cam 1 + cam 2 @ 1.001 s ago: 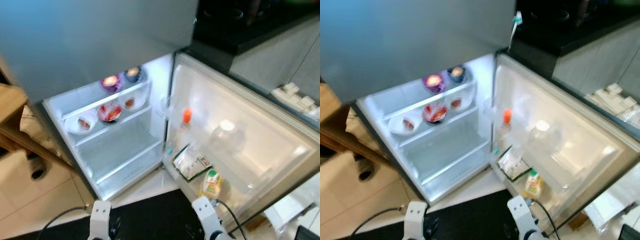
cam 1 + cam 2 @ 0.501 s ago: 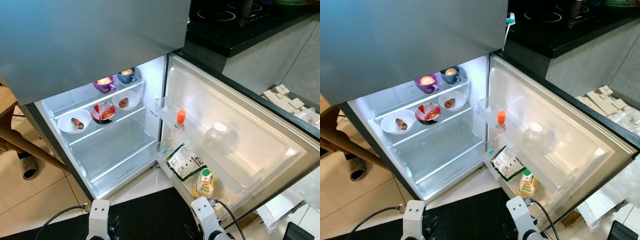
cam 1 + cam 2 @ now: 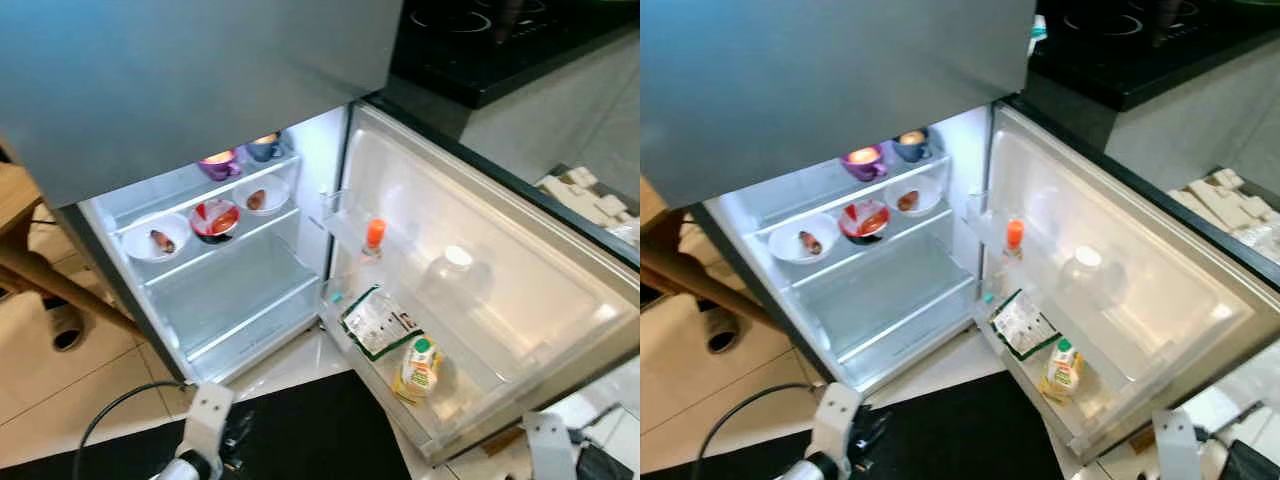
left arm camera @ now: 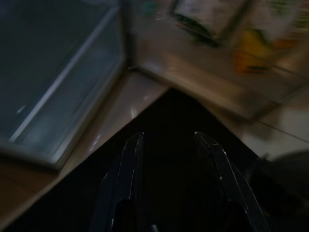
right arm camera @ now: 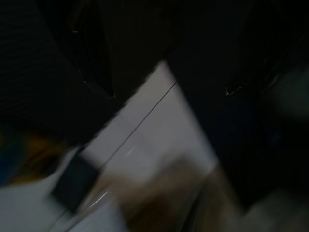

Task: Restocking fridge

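The lower fridge compartment (image 3: 236, 290) stands open and lit. Its top shelf holds a purple cup (image 3: 218, 163) and a blue cup (image 3: 264, 147). One shelf down sit a white bowl (image 3: 157, 239), a red bowl (image 3: 215, 218) and another white bowl (image 3: 258, 195). The open door (image 3: 520, 270) carries an orange-capped bottle (image 3: 374, 236), a clear jar (image 3: 447, 275), a packet (image 3: 377, 322) and a juice bottle (image 3: 418, 367). My left gripper (image 4: 169, 135) hangs low in front of the fridge, open and holding nothing. My right gripper (image 5: 169, 92) is blurred and dark, its fingers apart.
The shut upper fridge door (image 3: 190, 80) overhangs the shelves. A black cooktop counter (image 3: 480, 40) lies to the right, with white boxes (image 3: 585, 190) below it. Wooden furniture (image 3: 25, 255) and a shoe (image 3: 62, 328) are on the left. A black surface (image 3: 300, 440) lies below me.
My right arm has swung from the bottom middle to the bottom right corner. The left arm has tilted slightly. The camera has shifted a little; the fridge contents are unchanged.
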### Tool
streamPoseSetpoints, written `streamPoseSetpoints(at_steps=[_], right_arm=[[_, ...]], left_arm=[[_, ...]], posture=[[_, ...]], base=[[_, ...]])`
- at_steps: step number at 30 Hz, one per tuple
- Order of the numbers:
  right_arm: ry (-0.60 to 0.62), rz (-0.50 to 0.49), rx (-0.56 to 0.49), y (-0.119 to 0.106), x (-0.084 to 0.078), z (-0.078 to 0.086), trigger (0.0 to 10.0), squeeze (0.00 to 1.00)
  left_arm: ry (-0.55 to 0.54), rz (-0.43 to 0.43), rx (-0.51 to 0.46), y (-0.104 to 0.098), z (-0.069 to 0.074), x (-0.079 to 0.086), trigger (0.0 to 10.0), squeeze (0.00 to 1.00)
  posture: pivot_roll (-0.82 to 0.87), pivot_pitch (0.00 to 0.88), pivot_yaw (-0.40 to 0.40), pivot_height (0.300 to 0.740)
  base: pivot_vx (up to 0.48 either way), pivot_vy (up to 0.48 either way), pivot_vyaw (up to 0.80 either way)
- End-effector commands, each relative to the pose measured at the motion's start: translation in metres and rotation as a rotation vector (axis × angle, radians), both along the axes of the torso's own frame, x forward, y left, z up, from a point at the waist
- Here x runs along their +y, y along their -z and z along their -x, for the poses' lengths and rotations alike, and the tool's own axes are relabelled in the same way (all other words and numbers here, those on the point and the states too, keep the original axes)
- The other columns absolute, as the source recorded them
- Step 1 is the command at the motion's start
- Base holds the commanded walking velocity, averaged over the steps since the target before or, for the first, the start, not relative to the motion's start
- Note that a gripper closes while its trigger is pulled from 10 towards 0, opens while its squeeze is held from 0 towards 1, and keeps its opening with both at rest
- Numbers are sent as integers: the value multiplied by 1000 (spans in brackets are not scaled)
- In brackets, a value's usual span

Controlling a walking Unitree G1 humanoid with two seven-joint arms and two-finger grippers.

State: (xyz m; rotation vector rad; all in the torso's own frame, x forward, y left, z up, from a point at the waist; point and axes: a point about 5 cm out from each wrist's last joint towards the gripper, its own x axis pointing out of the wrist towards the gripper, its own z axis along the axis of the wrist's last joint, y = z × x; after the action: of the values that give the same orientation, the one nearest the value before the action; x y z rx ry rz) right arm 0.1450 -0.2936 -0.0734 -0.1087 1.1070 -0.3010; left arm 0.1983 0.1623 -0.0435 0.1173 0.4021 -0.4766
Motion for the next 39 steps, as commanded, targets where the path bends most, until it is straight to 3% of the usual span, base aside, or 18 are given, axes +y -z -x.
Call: streamPoseSetpoints(at_steps=[1, 4, 9, 13, 14, 15, 16, 20, 22, 23, 24, 25, 26, 27, 30, 34, 37, 39], right_arm=[[33, 1, 44, 4, -3, 14, 10000, 0], [55, 30, 44, 3, -7, 17, 10000, 0], [184, 363, -163, -43, -67, -11, 10000, 0], [269, 428, -217, -62, -85, -20, 10000, 0], [325, 451, -268, -73, -94, -27, 4863, 0], [362, 465, -304, -81, -99, -31, 4863, 0], [410, 466, -374, -92, -105, -40, 0, 0], [519, 430, -563, -119, -113, -63, 0, 0], [583, 323, -712, -133, -112, -79, 3686, 0], [601, 260, -775, -138, -110, -87, 4745, 0], [601, 260, -775, -138, -110, -87, 4745, 0], [614, 188, -831, -142, -107, -95, 8471, 0], [621, 147, -860, -144, -105, -99, 8471, 0], [573, 100, -902, -150, -100, -110, 10000, 0], [539, 67, -923, -154, -96, -117, 10000, 0], [471, -66, -980, -155, -82, -131, 10000, 0], [455, -102, -984, -153, -78, -133, 10000, 0], [425, -183, -992, -149, -70, -135, 10000, 0]], left_arm=[[-3, -21, 27, 5, 8, 5, 10000, 0], [-13, -17, 23, 4, 7, 6, 10000, 0], [-17, 85, -118, -18, -9, 4, 10000, 0], [-10, 99, -155, -24, -11, 4, 10000, 0], [-5, 96, -161, -25, -11, 4, 10000, 0], [-2, 93, -164, -25, -11, 5, 10000, 0], [-3, 90, -168, -26, -12, 5, 10000, 0], [-11, 90, -179, -27, -14, 7, 10000, 0], [-12, 93, -185, -29, -14, 7, 10000, 0], [-12, 94, -186, -29, -14, 8, 10000, 0], [-12, 94, -186, -29, -14, 8, 10000, 0], [-13, 95, -186, -29, -14, 8, 10000, 0], [-13, 96, -185, -30, -13, 8, 10000, 0], [-16, 89, -173, -28, -10, 11, 10000, 0], [-23, 81, -161, -26, -8, 14, 10000, 0], [-36, 65, -129, -20, 0, 20, 10000, 0], [-42, 61, -121, -18, 3, 22, 10000, 0], [-64, 48, -104, -16, 7, 26, 10000, 0]], posture=[[-116, 95, 4, 719], [-117, 95, 6, 719], [-125, 99, 23, 719], [-128, 100, 25, 719], [-125, 97, 20, 719], [-124, 96, 17, 719], [-123, 96, 15, 719], [-120, 94, 12, 719], [-119, 95, 12, 719], [-119, 95, 13, 719], [-119, 95, 13, 719], [-118, 96, 14, 719], [-118, 96, 14, 719], [-116, 97, 14, 719], [-116, 97, 14, 719], [-114, 98, 16, 719], [-112, 99, 14, 719], [-111, 99, 13, 719]], base=[[0, 0, 0], [0, 0, 0], [0, 0, 0], [0, 0, 0], [0, 0, 0], [0, 0, 0], [0, 0, 0], [0, 0, 0], [0, 0, 0], [0, 0, 0], [0, 0, 0], [0, 0, 0], [0, 0, 0], [0, 0, 0], [0, 0, 0], [0, 0, 0], [0, 0, 0], [0, 0, 0]])
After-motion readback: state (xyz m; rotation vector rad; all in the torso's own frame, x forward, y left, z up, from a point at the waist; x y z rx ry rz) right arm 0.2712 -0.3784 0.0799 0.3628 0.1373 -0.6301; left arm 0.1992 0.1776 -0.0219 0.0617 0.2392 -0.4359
